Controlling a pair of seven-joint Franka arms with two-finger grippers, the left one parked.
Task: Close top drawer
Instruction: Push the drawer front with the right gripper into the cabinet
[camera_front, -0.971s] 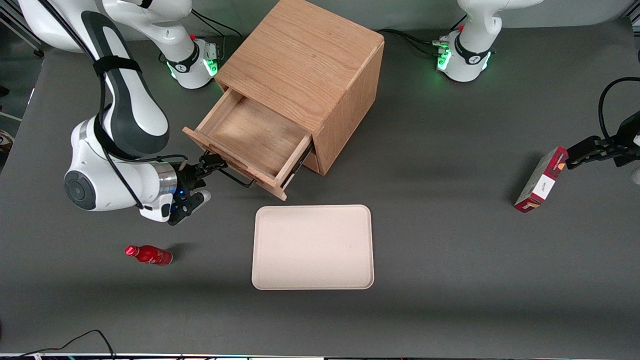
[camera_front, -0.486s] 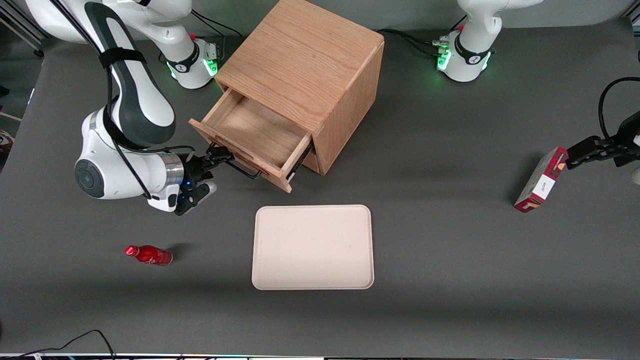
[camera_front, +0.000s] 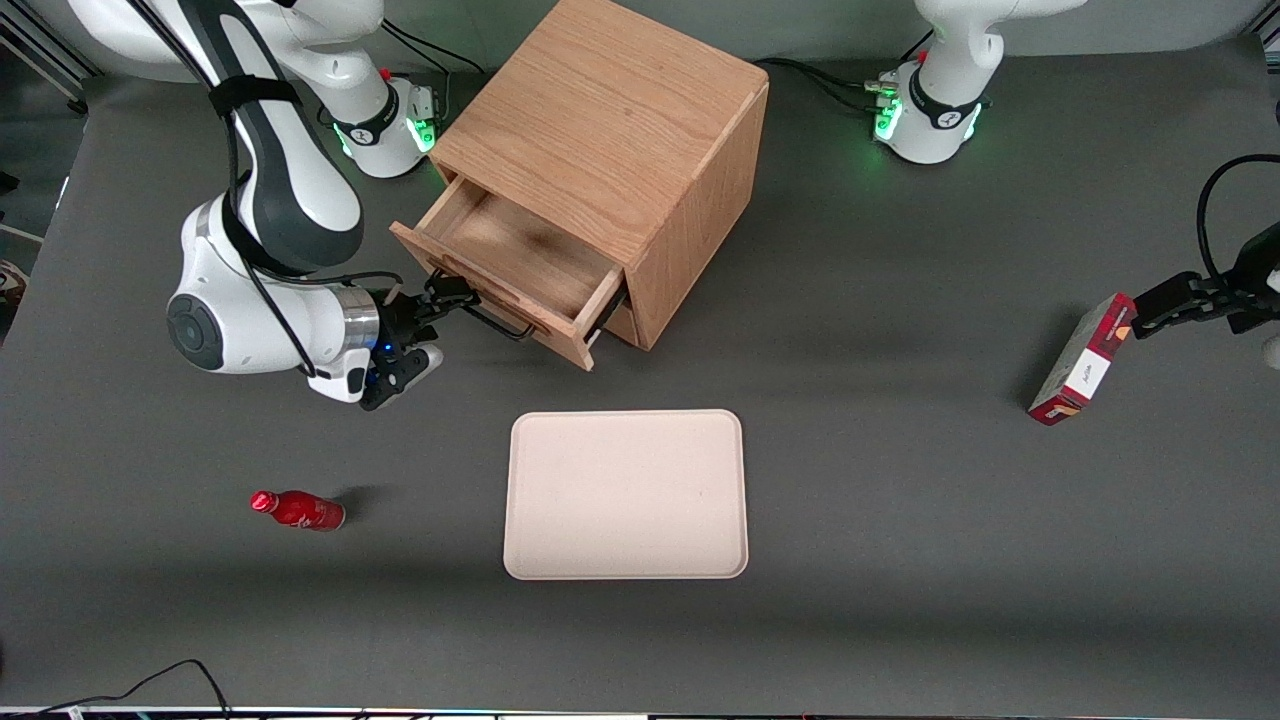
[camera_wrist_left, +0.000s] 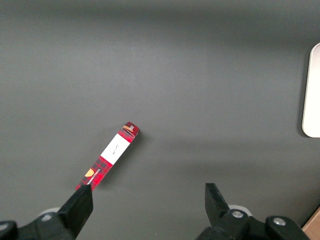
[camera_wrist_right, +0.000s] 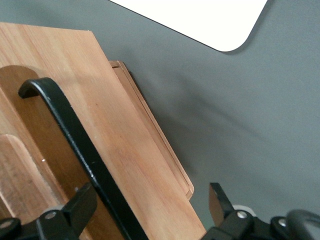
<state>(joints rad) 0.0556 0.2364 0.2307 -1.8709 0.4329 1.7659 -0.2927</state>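
Observation:
The top drawer (camera_front: 520, 255) stands part-way out of the light-oak cabinet (camera_front: 610, 120), its inside empty. Its flat front panel (camera_wrist_right: 130, 150) carries a thin black bar handle (camera_front: 497, 326). My right gripper (camera_front: 448, 297) is at the end of the handle nearer the working arm's side, right against the drawer front. In the right wrist view the gripper (camera_wrist_right: 148, 202) is open. The handle (camera_wrist_right: 80, 135) passes between its fingers, close to one fingertip (camera_wrist_right: 80, 205), and the other fingertip (camera_wrist_right: 217, 200) hangs over the table beside the panel's edge.
A cream tray (camera_front: 625, 493) lies nearer the front camera than the cabinet. A red bottle (camera_front: 298, 509) lies on its side toward the working arm's end. A red box (camera_front: 1080, 360) stands toward the parked arm's end.
The drawer has slid further into the cabinet over both steps. My gripper and forearm have moved with it toward the cabinet.

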